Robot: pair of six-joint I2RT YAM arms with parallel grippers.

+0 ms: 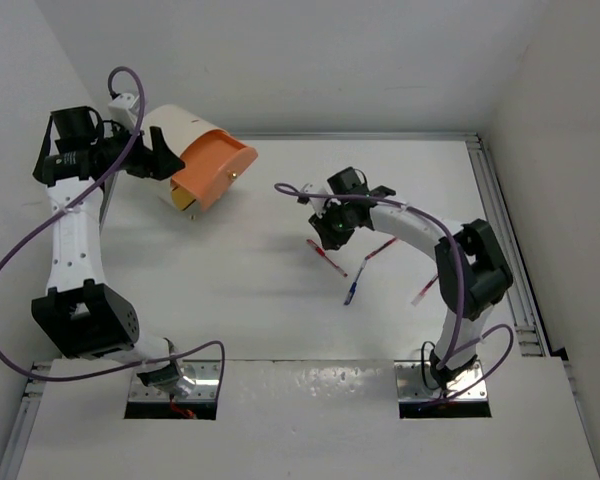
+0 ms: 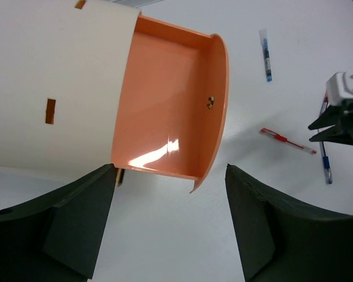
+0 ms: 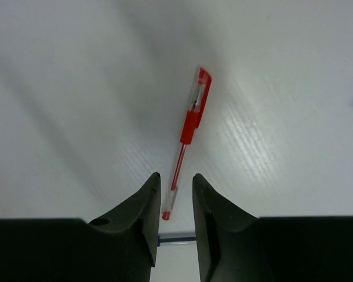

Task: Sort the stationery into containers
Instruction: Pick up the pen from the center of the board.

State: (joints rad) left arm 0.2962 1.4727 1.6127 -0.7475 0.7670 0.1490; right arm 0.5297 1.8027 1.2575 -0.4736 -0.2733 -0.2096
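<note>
The cream-white bucket (image 1: 185,128) with an orange inside (image 2: 165,100) lies tipped on its side at the far left, mouth toward the table's middle. My left gripper (image 1: 165,158) is open at the bucket's near side, with nothing between its spread fingers (image 2: 76,223). My right gripper (image 1: 332,232) hovers low over a red pen (image 3: 188,123) lying on the table, jaws a narrow gap apart around the pen's near end, not closed on it. That red pen (image 1: 328,258) also shows in the top view. The small blue-and-white tub is out of view.
More pens lie near the right arm: a blue pen (image 1: 352,290), a red pen (image 1: 382,247) and a red-and-white pen (image 1: 424,290). The left wrist view shows a blue pen (image 2: 266,56) and a red pen (image 2: 287,141). A metal rail (image 1: 500,220) edges the table's right side.
</note>
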